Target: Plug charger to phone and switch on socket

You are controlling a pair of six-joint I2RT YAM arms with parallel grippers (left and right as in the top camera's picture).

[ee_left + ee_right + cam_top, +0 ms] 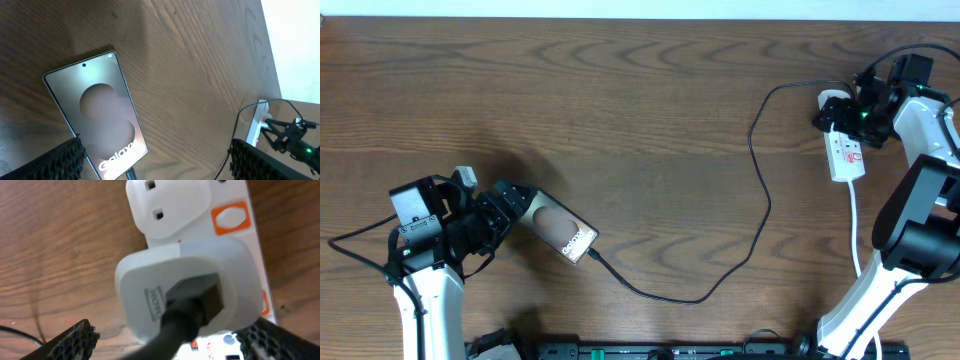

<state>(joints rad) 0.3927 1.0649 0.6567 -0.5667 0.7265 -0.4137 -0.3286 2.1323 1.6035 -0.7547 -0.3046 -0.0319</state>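
The left arm reaches in high from the near left of the phone point(562, 230), its wrist tipped down. The left gripper point(160, 162) hovers over the phone's plain end. Its fingers point(62, 160) stand wide apart and hold nothing.

The phone lies flat and askew on the table point(620, 100), screen up. It looks rigid, glossy and slippery, with glass that should not be squeezed hard. The long edges seem the safest place to pinch it.

The charger point(175, 330) runs from the phone's lettered end, where its plug tip point(592, 255) appears already seated. From there it loops loosely away to the right of the phone. The cable looks light and limp, so it would sag if lifted mid-length. The stiff tip beside the phone is the better hold.

The socket point(847, 158) lies well to the right of the phone, toward the far edge. A white adapter point(185, 290) sits in it and carries the charger's other end. The strip is probably light enough to slide when pushed. Its orange switch point(230, 219) is small and likely wants a firm press straight down from one fingertip.

The right arm, farthest right of the phone, bends over the socket. The right gripper point(172, 340) points down at the adapter with its jaws spread wide on either side. It grips nothing that can be seen.
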